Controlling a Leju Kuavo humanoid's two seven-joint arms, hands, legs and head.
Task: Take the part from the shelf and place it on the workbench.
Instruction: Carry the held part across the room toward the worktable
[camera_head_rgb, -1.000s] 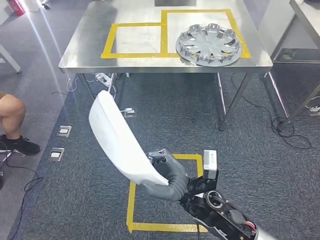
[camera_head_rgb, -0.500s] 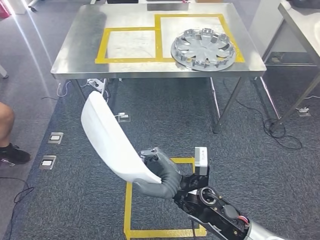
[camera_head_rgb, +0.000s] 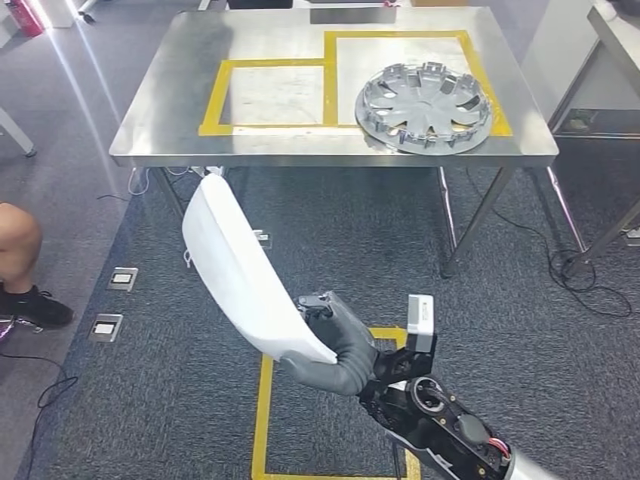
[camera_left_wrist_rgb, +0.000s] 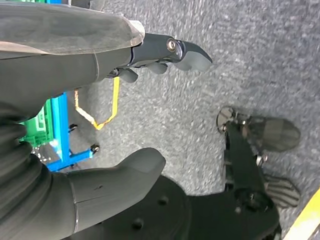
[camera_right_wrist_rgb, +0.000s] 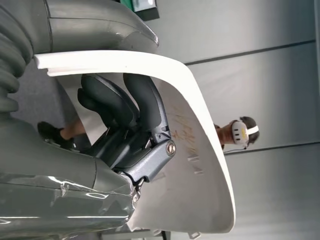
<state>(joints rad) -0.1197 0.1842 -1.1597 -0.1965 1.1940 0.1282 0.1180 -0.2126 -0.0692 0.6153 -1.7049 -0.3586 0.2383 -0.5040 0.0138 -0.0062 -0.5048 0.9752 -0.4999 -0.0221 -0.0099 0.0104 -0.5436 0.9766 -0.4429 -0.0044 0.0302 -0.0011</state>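
Between part (camera_head_rgb: 238, 270) and workbench (camera_head_rgb: 173, 100): carpet (camera_head_rgb: 362, 240).

The part (camera_head_rgb: 240, 268) is a long, white, curved shell, smooth and plain on its outer face, with a rounded far end and a pointed near corner; it is held off the floor, tilted, its rounded end up and toward the workbench (camera_head_rgb: 173, 100) but short of its front edge; the right hand (camera_head_rgb: 337, 345) grips its near end, thumb on the outer face and dark fingers (camera_right_wrist_rgb: 124, 107) curled against the hollow inner face, which bears faint reddish marks
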